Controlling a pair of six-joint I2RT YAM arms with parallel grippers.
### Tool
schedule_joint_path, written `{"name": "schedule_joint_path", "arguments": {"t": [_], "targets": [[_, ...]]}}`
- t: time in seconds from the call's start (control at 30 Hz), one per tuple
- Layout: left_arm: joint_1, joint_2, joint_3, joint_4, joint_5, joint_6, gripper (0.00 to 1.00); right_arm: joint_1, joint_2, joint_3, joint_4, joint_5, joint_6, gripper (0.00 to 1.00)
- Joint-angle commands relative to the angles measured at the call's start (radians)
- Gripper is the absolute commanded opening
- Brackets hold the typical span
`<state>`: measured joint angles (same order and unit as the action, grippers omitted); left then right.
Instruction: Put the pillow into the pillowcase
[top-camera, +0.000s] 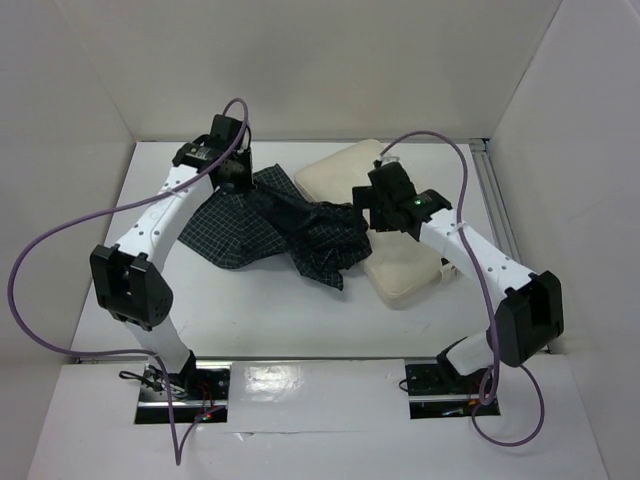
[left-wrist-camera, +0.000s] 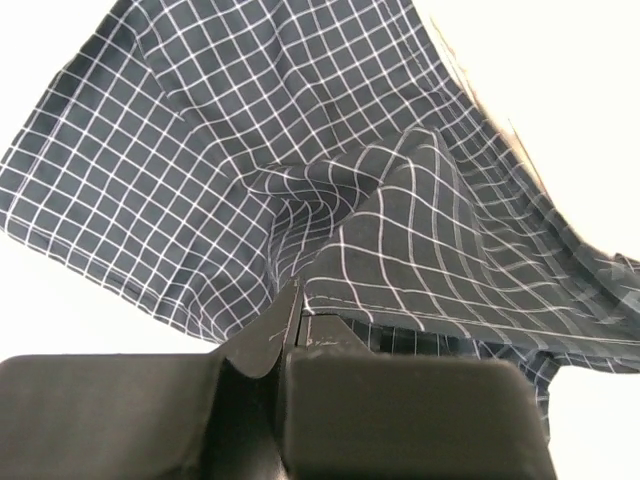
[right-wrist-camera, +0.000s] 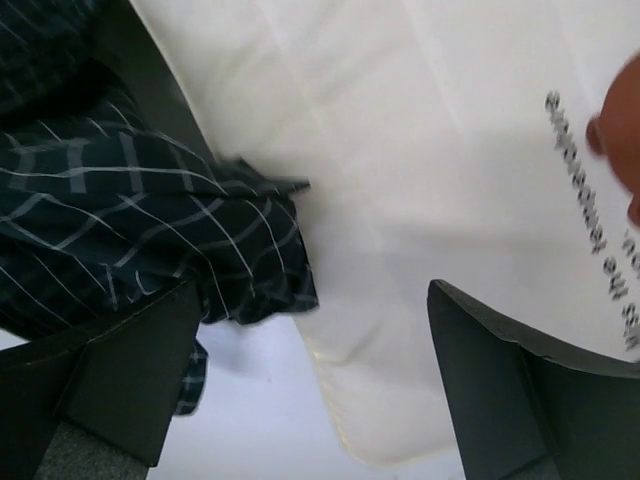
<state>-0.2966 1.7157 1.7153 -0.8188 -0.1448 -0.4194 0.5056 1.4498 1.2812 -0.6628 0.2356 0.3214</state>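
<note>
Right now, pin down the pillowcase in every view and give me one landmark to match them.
Top external: pillowcase at centre, crumpled between left tool and pillow.
Left wrist: pillowcase fills most of the frame, a fold pinched in the tool at the bottom.
Right wrist: pillowcase on the left side, bunched against the pillow.
Landmark: the pillow's cream edge meeting the checked fabric, clear in top and right wrist views.

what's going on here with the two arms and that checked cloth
Two arms are working a pillow into a pillowcase. The left tool is shut on a fold of the pillowcase. The right tool hangs open over the pillow's edge, next to the bunched cloth. As far as shows, the pillow is not inside yet.
</note>
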Motion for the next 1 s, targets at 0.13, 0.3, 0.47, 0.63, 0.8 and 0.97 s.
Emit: {"name": "schedule_joint_path", "arguments": {"t": [0.13, 0.3, 0.47, 0.63, 0.8, 0.97], "targets": [[0.017, 0.019, 0.087, -0.045, -0.039, 0.034, 0.00, -0.019, -0.150, -0.068, -0.087, -0.031, 0.030, 1.00], [0.051, 0.019, 0.096, -0.045, -0.029, 0.013, 0.00, -0.096, -0.120, -0.033, 0.015, -0.110, 0.010, 1.00], [0.040, 0.019, 0.115, -0.045, 0.013, 0.004, 0.00, -0.131, 0.213, 0.205, -0.027, -0.032, -0.031, 1.00], [0.030, -0.005, 0.125, -0.086, -0.082, 0.004, 0.00, -0.067, 0.483, 0.354, -0.014, -0.056, -0.073, 1.00], [0.039, -0.038, 0.125, -0.086, -0.089, 0.014, 0.00, -0.059, 0.645, 0.376, 0.063, -0.087, -0.073, 0.68], [0.039, -0.047, 0.152, -0.106, -0.044, 0.025, 0.00, -0.140, 0.528, 0.304, 0.097, -0.062, -0.016, 0.00]]}}
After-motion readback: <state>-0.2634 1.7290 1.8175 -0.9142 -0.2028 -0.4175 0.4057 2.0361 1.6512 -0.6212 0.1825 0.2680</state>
